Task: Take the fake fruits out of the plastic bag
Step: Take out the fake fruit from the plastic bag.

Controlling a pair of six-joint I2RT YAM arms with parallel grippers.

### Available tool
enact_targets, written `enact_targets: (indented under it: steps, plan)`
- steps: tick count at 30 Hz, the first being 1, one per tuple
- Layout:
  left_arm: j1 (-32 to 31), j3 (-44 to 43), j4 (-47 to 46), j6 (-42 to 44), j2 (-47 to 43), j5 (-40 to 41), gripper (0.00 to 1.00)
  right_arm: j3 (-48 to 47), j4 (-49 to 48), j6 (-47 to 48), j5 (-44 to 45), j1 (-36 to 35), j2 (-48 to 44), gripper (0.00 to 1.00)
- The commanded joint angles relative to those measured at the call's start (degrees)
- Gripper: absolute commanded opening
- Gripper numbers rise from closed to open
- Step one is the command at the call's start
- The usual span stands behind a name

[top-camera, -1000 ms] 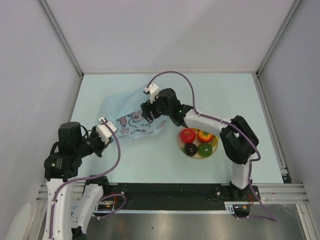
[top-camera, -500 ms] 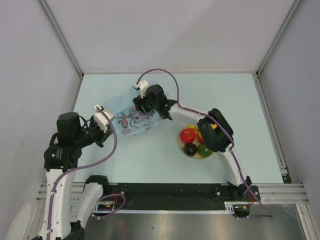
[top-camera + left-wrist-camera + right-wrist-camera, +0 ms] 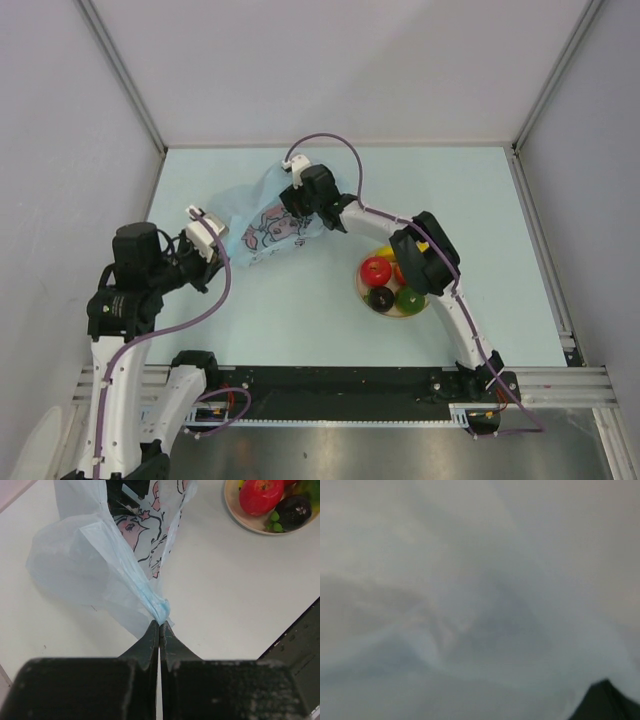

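**Bag grip: corner pinched by left gripper, right gripper at the mouth**

Plastic bag (image 3: 262,222): clamped at one twisted corner between the tips of the left gripper (image 3: 159,627), which are pressed fully together on the film. Fans out ahead of those tips, printed panel facing up, with the far end raised.

Right gripper (image 3: 303,192): now at the far upper edge of the bag, directly ahead of the left fingers. Has moved lower and slightly farther away within the last second. Seen from its own wrist, nothing but blurred blue-grey film close ahead and one dark fingertip (image 3: 604,700) low on the right. Its fingers are apart, and nothing shows between them.

Fruits: red apple (image 3: 376,270), dark purple fruit (image 3: 380,298) and green fruit (image 3: 408,298) lie together on the plate (image 3: 362,290), well to the right of the left fingers. Partly covered now by the right forearm, so the full count cannot be read.

Judged as a reach to grip the bag's film. No bulge of a fruit visible through the film. Keep the corner pinched so the mouth remains open.
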State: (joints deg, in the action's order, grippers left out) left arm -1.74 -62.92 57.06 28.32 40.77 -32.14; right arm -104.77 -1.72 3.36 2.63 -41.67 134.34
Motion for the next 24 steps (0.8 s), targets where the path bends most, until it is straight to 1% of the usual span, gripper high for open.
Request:
enact_targets:
  steps: [1, 3, 4, 6, 7, 11, 12, 13, 14, 15, 16, 18, 20, 24]
  plan:
    - [-0.02, -0.72, -0.81, -1.86, 0.27, -0.9, 0.0, -6.83, -2.06, -1.25, 0.27, 0.54, 4.25, 0.83]
    - [0.07, -0.81, 0.07, -1.77, 0.27, -0.82, 0.0, -9.21, -1.89, -0.29, 0.35, 0.8, 7.4, 0.83]
    - [0.07, -0.98, 0.42, -1.77, 0.36, -0.82, 0.0, -11.66, -1.37, 0.59, 0.53, 0.8, 8.38, 0.76]
    - [-0.02, -1.51, 1.03, -1.42, 0.53, -0.29, 0.0, -12.91, -1.27, 1.91, 1.84, 0.89, 9.79, 0.68]
    - [0.07, -1.6, 1.21, -1.42, 0.62, -0.12, 0.0, -12.91, -1.45, 2.09, 2.28, 0.89, 9.8, 0.63]
    - [0.07, -1.16, 0.95, -1.07, 0.89, 0.67, 0.0, -10.81, -1.62, 2.45, 1.06, 1.15, 7.69, 0.6]
    - [0.07, -0.9, 0.25, -1.42, 0.8, 0.76, 0.0, -10.46, -1.71, 2.36, -0.25, 1.15, 7.08, 0.58]
    - [0.07, -0.63, -0.19, -1.6, 0.8, 0.76, 0.0, -10.19, -1.8, 2.44, -1.48, 1.33, 5.68, 0.52]
    - [-0.02, 0.07, -0.63, -1.86, 0.62, 0.85, 0.01, -9.84, -1.8, 2.79, -2.01, 1.33, 4.88, 0.51]
    - [0.07, 0.51, -1.59, -2.03, 0.54, 0.94, 0.0, -9.75, -1.8, 2.97, -5.24, 1.24, 4.27, 0.5]
    - [0.07, 1.03, -2.03, -1.95, 0.53, 0.94, 0.0, -9.75, -1.97, 3.5, -6.49, 0.89, 3.39, 0.48]
    - [0.07, 2.62, -3.43, -1.95, 0.27, 1.03, 0.0, -9.14, -2.15, 3.85, -8.86, 0.28, 1.02, 0.48]
    - [-0.02, 4.02, -4.49, -1.95, -0.08, 0.94, 0.0, -8.44, -2.41, 3.15, -10.01, -0.52, -1.79, 0.47]
    - [-0.02, 5.61, -5.64, -2.38, -1.22, 1.12, 0.0, -6.15, -2.15, 0.35, -15.36, -1.83, -6.88, 0.45]
